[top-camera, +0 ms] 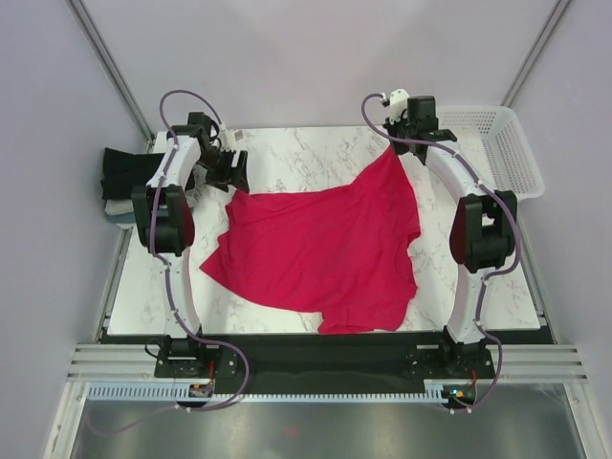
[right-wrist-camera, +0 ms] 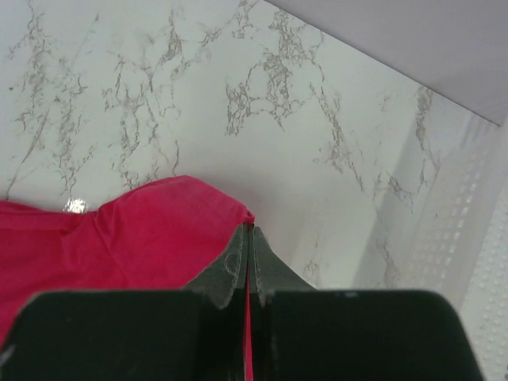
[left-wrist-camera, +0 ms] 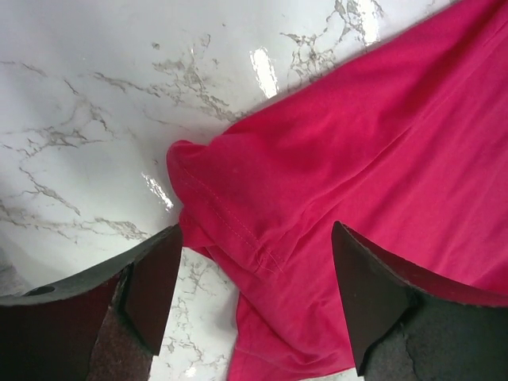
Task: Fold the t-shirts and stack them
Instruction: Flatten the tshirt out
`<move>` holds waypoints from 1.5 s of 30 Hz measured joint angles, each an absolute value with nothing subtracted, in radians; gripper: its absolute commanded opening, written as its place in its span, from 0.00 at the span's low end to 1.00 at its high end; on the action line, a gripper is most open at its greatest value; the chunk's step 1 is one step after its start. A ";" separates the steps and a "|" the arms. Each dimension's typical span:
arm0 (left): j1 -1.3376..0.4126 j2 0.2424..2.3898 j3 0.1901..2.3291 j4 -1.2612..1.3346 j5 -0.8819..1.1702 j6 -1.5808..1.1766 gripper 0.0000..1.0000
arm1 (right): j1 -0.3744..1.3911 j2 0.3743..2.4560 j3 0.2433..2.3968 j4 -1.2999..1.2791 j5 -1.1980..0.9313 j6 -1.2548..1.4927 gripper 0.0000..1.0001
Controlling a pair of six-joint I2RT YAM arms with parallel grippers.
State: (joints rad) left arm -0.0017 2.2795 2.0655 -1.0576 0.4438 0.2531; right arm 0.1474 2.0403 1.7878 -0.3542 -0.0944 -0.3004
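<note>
A crimson-red t-shirt (top-camera: 320,244) lies spread and rumpled across the marble table (top-camera: 287,158). My left gripper (top-camera: 229,172) hangs open just above its far left corner, where a hemmed sleeve (left-wrist-camera: 230,214) rests on the table between the spread fingers (left-wrist-camera: 155,286). My right gripper (top-camera: 397,143) is shut on the shirt's far right corner (right-wrist-camera: 171,230) and holds it raised, with a thin red strip showing between the pressed jaws. A stack of folded t-shirts (top-camera: 120,182), black on top of pale ones, sits off the table's left edge.
A white plastic mesh basket (top-camera: 497,143) stands at the far right corner of the table, close beside my right gripper. Both arm bases (top-camera: 191,354) are bolted at the near edge.
</note>
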 measured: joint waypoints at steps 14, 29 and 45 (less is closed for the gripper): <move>-0.002 2.107 1.699 -1.014 0.527 0.190 0.51 | 0.147 2.059 1.850 -0.336 -0.117 -0.264 0.00; 0.012 2.107 1.695 -0.979 0.516 0.165 0.55 | 0.147 2.004 1.801 -0.336 -0.118 -0.260 0.00; 0.047 2.170 1.757 -0.966 0.480 0.165 0.54 | 0.147 2.004 1.790 -0.336 -0.117 -0.260 0.00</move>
